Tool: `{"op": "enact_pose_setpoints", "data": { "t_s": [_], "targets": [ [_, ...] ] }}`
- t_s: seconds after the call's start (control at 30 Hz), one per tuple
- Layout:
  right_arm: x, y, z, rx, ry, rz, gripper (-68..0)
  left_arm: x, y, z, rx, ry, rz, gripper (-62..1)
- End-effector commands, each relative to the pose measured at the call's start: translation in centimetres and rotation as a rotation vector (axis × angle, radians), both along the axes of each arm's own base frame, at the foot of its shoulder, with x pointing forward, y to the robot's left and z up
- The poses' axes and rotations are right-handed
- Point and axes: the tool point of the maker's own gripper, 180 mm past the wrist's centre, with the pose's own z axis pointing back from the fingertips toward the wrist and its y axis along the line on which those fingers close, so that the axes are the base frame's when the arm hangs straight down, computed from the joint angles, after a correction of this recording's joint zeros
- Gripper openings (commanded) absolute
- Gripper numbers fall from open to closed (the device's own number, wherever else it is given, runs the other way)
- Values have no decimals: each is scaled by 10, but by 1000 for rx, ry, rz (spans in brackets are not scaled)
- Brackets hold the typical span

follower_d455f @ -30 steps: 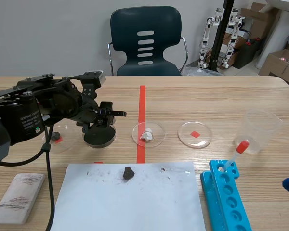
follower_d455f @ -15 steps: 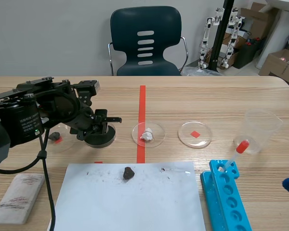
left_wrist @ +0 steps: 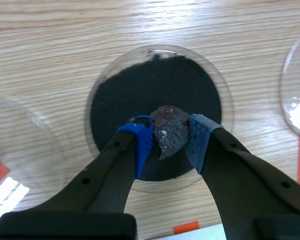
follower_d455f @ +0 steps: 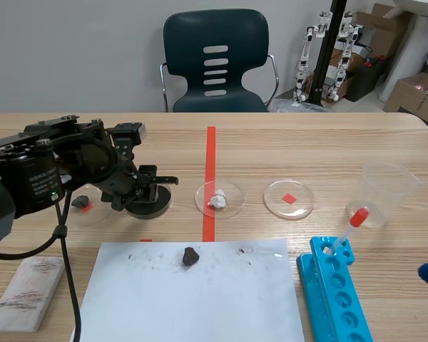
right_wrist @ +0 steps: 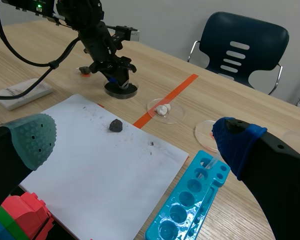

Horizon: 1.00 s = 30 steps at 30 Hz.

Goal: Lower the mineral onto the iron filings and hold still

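The left pincer [left_wrist: 168, 142] pinches a dark grey mineral [left_wrist: 169, 129] between its blue pads. It hangs directly over a clear dish [left_wrist: 91, 107] of black iron filings [left_wrist: 140, 90], on the left side of the bench [follower_d455f: 271, 153]. Whether the mineral touches the filings cannot be told. The lowering step looks nearly finished. The next move calls for a small, straight descent until the stone rests on the filings, then holding motionless without loosening the pinch. The right pincer [right_wrist: 135, 142] is spread wide and empty at the near right, well apart.
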Motion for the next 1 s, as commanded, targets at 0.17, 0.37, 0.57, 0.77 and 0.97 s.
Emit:
{"op": "enact_pose_setpoints", "data": {
  "t_s": [0.17, 0.37, 0.57, 0.77, 0.97],
  "targets": [
    [4, 2, 10, 18, -36, 6, 4, 10, -1, 3, -10, -15, 26, -539],
    [4, 2, 10, 18, -36, 6, 4, 10, -2, 3, 0, -17, 20, -539],
    [4, 2, 10, 18, -36, 6, 4, 10, -2, 3, 0, -18, 20, -539],
    [4, 2, 10, 18, -36, 6, 4, 10, -1, 3, 3, -17, 19, -539],
    [4, 2, 10, 18, -36, 6, 4, 10, 0, 3, 5, -18, 21, -539]
  ]
}}
